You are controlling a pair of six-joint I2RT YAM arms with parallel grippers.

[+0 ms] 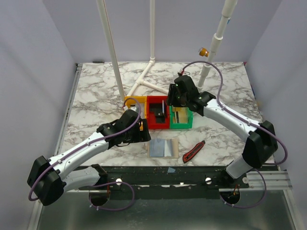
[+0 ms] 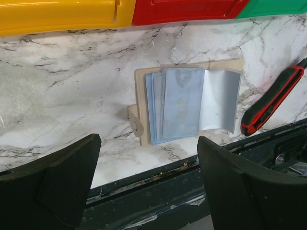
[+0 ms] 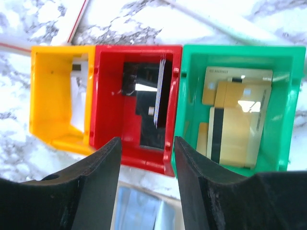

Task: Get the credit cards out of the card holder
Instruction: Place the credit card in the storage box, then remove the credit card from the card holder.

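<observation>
1. While the left gripper hangs with its two fingers spread wide and nothing between them, the card holder lies open and flat on the marble table. It sits just beyond the fingertips, untouched, near the table's front edge.
2. The right gripper has its fingers parted too and grips nothing. It hovers over the shared wall of the red and green bins. The gold credit cards lie in the green bin, to the right of those fingers and clear of them.
3. The left arm stretches low from its base, forward and inward, with its wrist just left of the holder. The right arm reaches farther, bent at the elbow, its wrist tipped down over the bins.
4. Counted:
   - One card holder, with several blue-grey sleeves fanned and overlapping. Whether a card sits inside them I cannot tell.
   - Three bins in a touching row: the yellow bin, then red, then green.
   - At least three gold cards overlap in the green bin; the exact number is unclear.
   - Dark cards are in the red bin, one on edge by its right wall.
   - Something white shows in the yellow bin, too bright to identify.
   - One red-and-black tool lies just right of the holder, apart from it.
</observation>
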